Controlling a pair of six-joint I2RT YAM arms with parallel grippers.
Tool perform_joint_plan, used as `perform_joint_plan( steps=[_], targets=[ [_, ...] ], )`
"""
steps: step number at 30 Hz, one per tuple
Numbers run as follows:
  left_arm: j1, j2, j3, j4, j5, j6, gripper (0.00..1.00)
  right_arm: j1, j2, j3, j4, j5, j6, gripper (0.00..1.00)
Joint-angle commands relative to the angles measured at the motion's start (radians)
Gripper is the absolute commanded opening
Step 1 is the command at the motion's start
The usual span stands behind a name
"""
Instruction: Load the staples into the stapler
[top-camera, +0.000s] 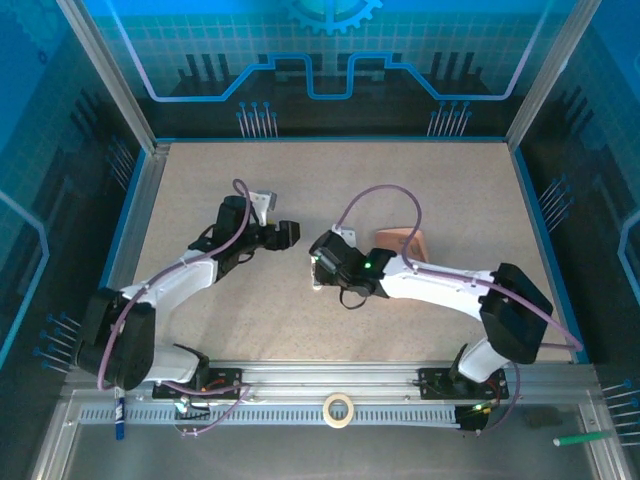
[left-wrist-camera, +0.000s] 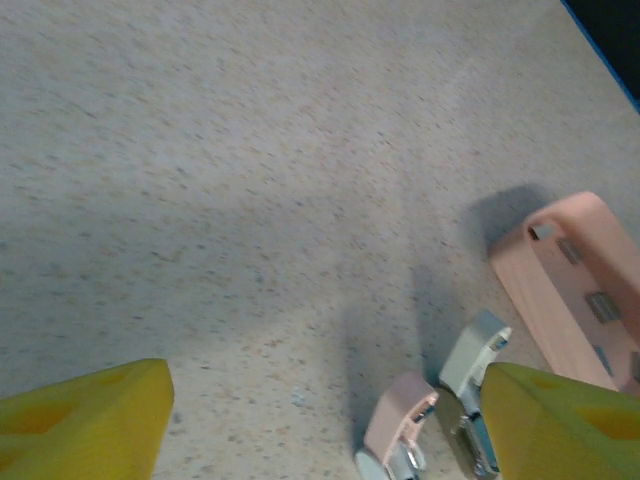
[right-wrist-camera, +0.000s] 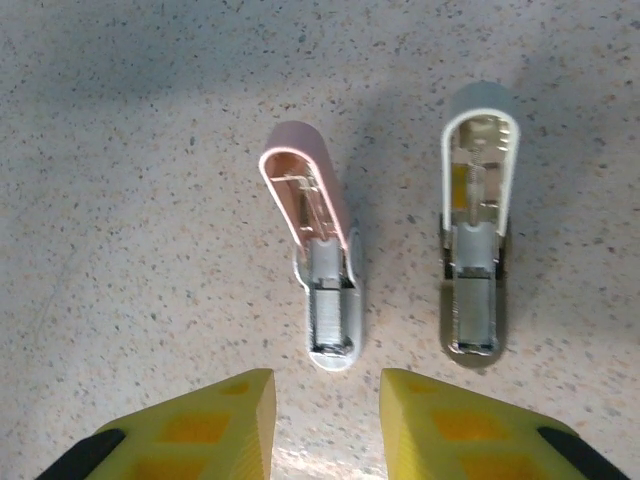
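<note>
Right hand (right-wrist-camera: 327, 400) slightly apart, empty, just short of pink plastic mini stapler (right-wrist-camera: 318, 250) and pale grey mini stapler (right-wrist-camera: 478, 240), both open on speckled worktop (right-wrist-camera: 120, 150). Left hand (left-wrist-camera: 325, 400) wide apart, empty. Dark grey staple strips (left-wrist-camera: 600, 305) lie in salmon-pink tray (left-wrist-camera: 545, 300) beyond.

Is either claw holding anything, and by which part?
Nothing is held. The left claw and right claw are both open and empty; the pink stapler and grey stapler lie on the table.
</note>
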Motion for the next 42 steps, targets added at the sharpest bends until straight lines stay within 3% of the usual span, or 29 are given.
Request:
perform_joint_plan(
  steps=[1,8,14,28,35,42],
  targets=[
    [-0.005,0.036,0.038,0.074,0.14,-0.008,0.79,0.013,-0.059,-0.078,0.096,0.028,-0.017,0.33],
    [-0.014,0.106,0.103,0.016,0.191,0.046,0.77,0.009,-0.173,-0.263,0.266,0.028,-0.019,0.33],
    [-0.067,0.175,0.108,0.06,0.237,0.065,0.72,-0.011,-0.239,-0.353,0.333,-0.001,-0.011,0.35],
    [-0.106,0.395,0.201,0.046,0.303,0.113,0.67,-0.044,-0.352,-0.451,0.338,-0.008,-0.001,0.36],
    [-0.106,0.414,0.193,0.035,0.361,0.151,0.57,-0.055,-0.372,-0.448,0.318,-0.009,-0.007,0.36],
    [-0.106,0.385,0.165,0.053,0.392,0.168,0.55,-0.064,-0.391,-0.443,0.308,-0.009,-0.018,0.36]
  ],
)
